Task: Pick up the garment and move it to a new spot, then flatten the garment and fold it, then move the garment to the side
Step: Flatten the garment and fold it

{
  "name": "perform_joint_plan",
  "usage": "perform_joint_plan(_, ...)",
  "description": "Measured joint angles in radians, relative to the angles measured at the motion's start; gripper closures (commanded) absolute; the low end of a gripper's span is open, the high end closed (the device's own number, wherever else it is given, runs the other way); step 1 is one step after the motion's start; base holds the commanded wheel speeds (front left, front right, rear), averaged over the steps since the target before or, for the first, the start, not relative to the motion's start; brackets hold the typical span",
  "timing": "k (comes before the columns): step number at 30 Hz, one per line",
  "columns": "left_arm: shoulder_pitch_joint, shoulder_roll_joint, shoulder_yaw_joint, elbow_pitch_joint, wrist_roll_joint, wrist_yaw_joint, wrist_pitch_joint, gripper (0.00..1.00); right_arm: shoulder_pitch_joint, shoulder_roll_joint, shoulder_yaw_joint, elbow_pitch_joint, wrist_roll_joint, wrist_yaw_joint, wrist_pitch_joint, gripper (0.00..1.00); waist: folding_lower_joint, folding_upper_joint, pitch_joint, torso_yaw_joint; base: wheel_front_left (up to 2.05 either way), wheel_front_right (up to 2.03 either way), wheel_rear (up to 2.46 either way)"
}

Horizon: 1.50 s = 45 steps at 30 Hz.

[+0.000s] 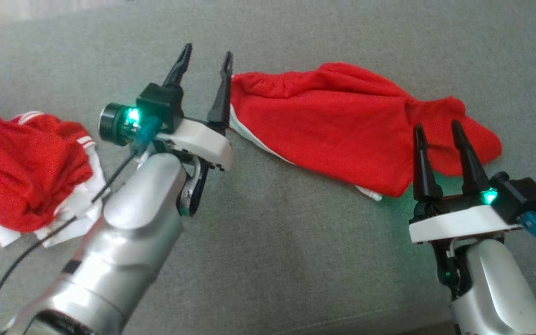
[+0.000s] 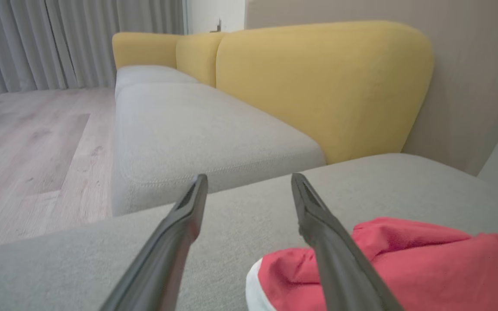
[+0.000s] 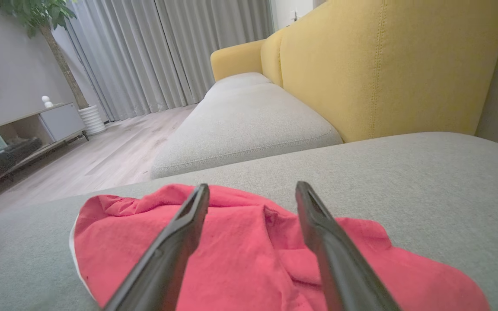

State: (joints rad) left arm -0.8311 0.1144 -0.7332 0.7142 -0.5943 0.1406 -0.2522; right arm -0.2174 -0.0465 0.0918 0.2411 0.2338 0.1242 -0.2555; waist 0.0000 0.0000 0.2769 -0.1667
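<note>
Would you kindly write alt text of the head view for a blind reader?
A red garment lies crumpled on a grey cushion, the open left gripper at its left end and the open right gripper at its right end. More red cloth lies far left.

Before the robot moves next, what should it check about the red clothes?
1. Left jaws wide open, empty: ok.
2. Right jaws wide open, empty: ok.
3. Red garment resting on the grey cushion: ok.
4. Garment flat: not ok, it is rumpled at its right end.
5. Other red pile lies apart from it: ok.
6. Left jaws touching the garment's edge: cannot tell.
</note>
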Motion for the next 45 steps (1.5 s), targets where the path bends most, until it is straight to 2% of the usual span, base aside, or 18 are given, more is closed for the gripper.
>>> perform_joint_plan(7,0.172,0.032,0.106,-0.216,0.138,0.002,0.0,0.0,0.003,0.0,-0.017,0.01,-0.024,0.0,0.0,0.0,-0.0001,0.0,-0.068,0.036,0.0,0.0,0.0)
perform_joint_plan(15,0.471,0.108,0.193,-0.432,0.227,0.06,0.0,0.0,0.037,0.0,-0.038,0.017,-0.032,0.0,0.0,0.0,-0.0002,0.0,-0.131,0.09,0.0,0.0,0.0)
perform_joint_plan(20,0.606,0.103,0.212,-0.495,0.226,0.067,0.0,0.0,0.066,0.0,-0.073,0.028,-0.048,0.0,0.0,0.0,-0.0002,0.0,-0.139,0.122,0.0,0.0,0.0)
perform_joint_plan(26,0.592,0.093,0.211,-0.501,0.245,0.044,0.0,0.0,0.05,0.001,-0.172,0.045,-0.105,0.0,0.016,0.0,0.0,0.0,-0.12,0.142,0.0,0.0,0.0)
perform_joint_plan(31,0.567,0.068,0.215,-0.501,0.245,0.034,0.0,0.0,-0.044,0.001,-0.365,0.167,-0.166,0.0,0.16,0.0,0.0,0.0,-0.092,0.152,0.0,0.0,0.0)
perform_joint_plan(34,0.567,0.053,0.22,-0.499,0.245,0.025,0.0,0.0,-0.118,0.001,-0.46,0.296,-0.196,0.0,0.244,0.0,0.0001,0.0,-0.068,0.161,0.0,0.0,0.0)
perform_joint_plan(38,0.567,0.039,0.228,-0.495,0.245,0.016,0.0,0.0,-0.152,0.001,-0.487,0.425,-0.211,0.0,0.274,0.0,0.0001,0.0,-0.044,0.168,0.0,0.0,0.0)
perform_joint_plan(43,0.567,0.032,0.251,-0.494,0.246,0.001,0.0,0.0,-0.221,-0.006,-0.497,0.525,-0.216,0.0,0.236,0.0,0.0001,0.0,-0.019,0.173,0.0,0.0,0.0)
perform_joint_plan(44,0.567,0.032,0.252,-0.493,0.251,0.0,0.0,0.0,-0.234,-0.007,-0.499,0.543,-0.22,0.0,0.224,0.17,0.0001,0.0,-0.016,0.173,0.0,0.0,0.0)
perform_joint_plan(45,0.567,0.031,0.252,-0.493,0.257,-0.002,0.0,0.0,-0.246,-0.009,-0.501,0.559,-0.224,0.0,0.214,0.71,0.0001,0.0,-0.015,0.175,0.0,0.0,0.0)
